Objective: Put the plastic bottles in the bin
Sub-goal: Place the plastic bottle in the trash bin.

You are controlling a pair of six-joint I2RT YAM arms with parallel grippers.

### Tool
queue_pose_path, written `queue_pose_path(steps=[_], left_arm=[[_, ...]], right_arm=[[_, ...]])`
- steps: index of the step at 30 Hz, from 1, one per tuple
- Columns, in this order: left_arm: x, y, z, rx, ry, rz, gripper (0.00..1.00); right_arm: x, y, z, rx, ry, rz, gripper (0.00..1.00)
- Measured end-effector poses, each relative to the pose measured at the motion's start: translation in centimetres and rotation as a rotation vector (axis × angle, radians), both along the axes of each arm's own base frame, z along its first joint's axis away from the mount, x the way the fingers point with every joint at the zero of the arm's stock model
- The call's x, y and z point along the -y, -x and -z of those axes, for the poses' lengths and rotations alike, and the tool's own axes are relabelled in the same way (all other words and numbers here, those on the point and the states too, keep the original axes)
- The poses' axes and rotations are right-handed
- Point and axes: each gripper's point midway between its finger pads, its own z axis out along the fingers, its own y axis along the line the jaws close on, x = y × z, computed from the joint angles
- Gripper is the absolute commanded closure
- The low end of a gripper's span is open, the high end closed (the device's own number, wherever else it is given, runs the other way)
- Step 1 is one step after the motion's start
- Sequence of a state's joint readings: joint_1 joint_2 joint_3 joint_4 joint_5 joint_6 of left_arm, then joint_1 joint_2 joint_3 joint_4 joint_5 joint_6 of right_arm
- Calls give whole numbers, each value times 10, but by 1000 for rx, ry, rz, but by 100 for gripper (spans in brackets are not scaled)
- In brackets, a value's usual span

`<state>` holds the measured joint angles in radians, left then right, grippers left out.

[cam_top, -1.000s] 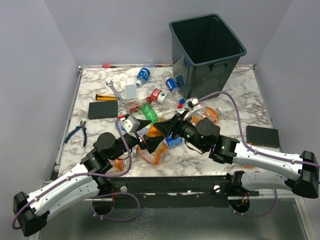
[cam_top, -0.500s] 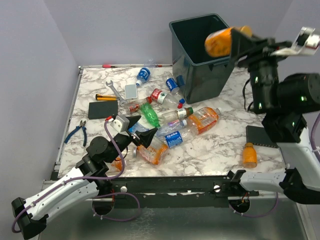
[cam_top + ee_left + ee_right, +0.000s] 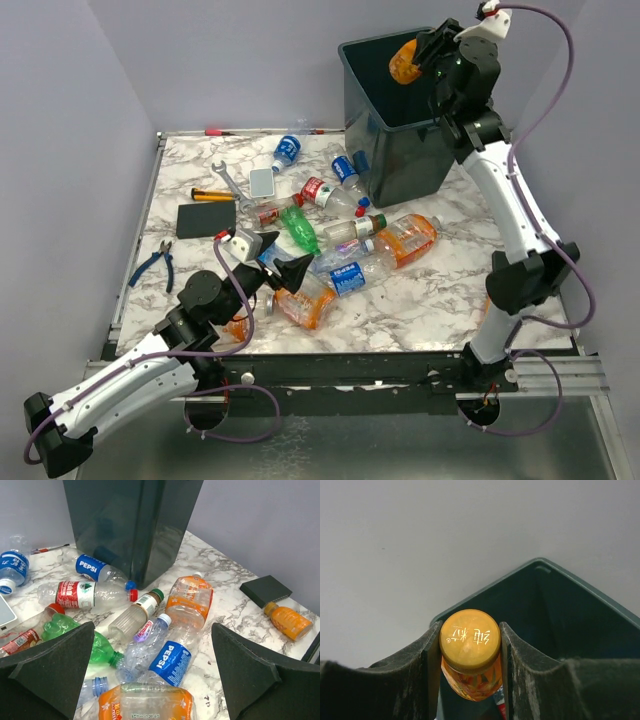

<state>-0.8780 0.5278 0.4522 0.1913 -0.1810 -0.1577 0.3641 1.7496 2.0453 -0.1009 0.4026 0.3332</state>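
Note:
The dark grey-green bin (image 3: pixel 410 150) stands at the back of the marble table. High over its open top my right gripper (image 3: pixel 418 55) is shut on a small orange plastic bottle (image 3: pixel 403 66). In the right wrist view the bottle's orange cap (image 3: pixel 470 639) sits squeezed between the two fingers (image 3: pixel 427 670), with the bin's rim (image 3: pixel 600 597) below. My left gripper (image 3: pixel 276 260) hangs open over a pile of plastic bottles (image 3: pixel 340 250). Between its spread fingers (image 3: pixel 55 665) lie a clear Pepsi bottle (image 3: pixel 170 662), an orange one (image 3: pixel 190 600) and a green one (image 3: pixel 75 640).
A wrench (image 3: pixel 228 178), a yellow-handled tool (image 3: pixel 212 196), blue pliers (image 3: pixel 155 262), a black slab (image 3: pixel 205 219) and a grey slab (image 3: pixel 262 182) lie on the left. Another small orange bottle (image 3: pixel 290 622) lies by a black slab (image 3: pixel 265 590) on the right.
My right arm lifted from the pile with the orange bottle and swung up over the bin's opening. My left gripper drew back slightly and stayed open.

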Motion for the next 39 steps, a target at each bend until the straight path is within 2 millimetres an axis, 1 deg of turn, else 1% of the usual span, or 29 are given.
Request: queue_pose_path(steps=[3, 5, 9, 13, 14, 15, 16, 19, 20, 22, 24, 27, 31, 33, 36, 38, 39], left_arm=[[-1, -1, 1, -3, -5, -10, 1], [-2, -2, 2, -4, -6, -14, 1], [-2, -2, 2, -4, -7, -16, 1], [-2, -2, 3, -5, -12, -17, 1], [-1, -3, 4, -7, -16, -17, 1], [-1, -3, 5, -9, -18, -17, 1], [-1, -3, 6, -11, -21, -17, 1], [0, -4, 7, -14, -24, -17, 1], [0, -4, 7, -13, -24, -17, 1], [0, -4, 7, -14, -26, -17, 1], [0, -4, 8, -14, -30, -17, 1], [1, -5, 10, -19, -37, -17, 1], [3, -7, 14, -26, -49, -17, 1], [4, -7, 16, -30, -55, -17, 1], [5, -9, 21, -42, -69, -18, 1], [5, -10, 24, -49, -77, -22, 1], [5, -11, 25, -53, -82, -25, 1]], right_arm=[[2, -35, 26, -30, -25, -8, 99], [-2, -54, 36, -35, -34, -22, 99], [-21, -80, 50, -29, -36, -72, 99], [-35, -100, 74, -45, -27, -106, 99], [-40, -104, 83, -57, -22, -118, 98], [-43, -108, 90, -66, -17, -129, 93], [-47, -112, 96, -73, -13, -139, 85], [-54, -120, 112, -95, -2, -162, 50], [-56, -122, 117, -101, 4, -170, 42], [-60, -125, 120, -106, 12, -188, 32], [-63, -125, 118, -101, 13, -206, 27], [-67, -122, 105, -80, 10, -229, 22], [-68, -115, 74, -17, -5, -247, 20], [-68, -107, 58, 8, -17, -261, 20], [-72, -84, 31, 42, -32, -293, 20], [-78, -54, 11, 56, -26, -319, 20], [-85, -33, 2, 65, -15, -342, 20]])
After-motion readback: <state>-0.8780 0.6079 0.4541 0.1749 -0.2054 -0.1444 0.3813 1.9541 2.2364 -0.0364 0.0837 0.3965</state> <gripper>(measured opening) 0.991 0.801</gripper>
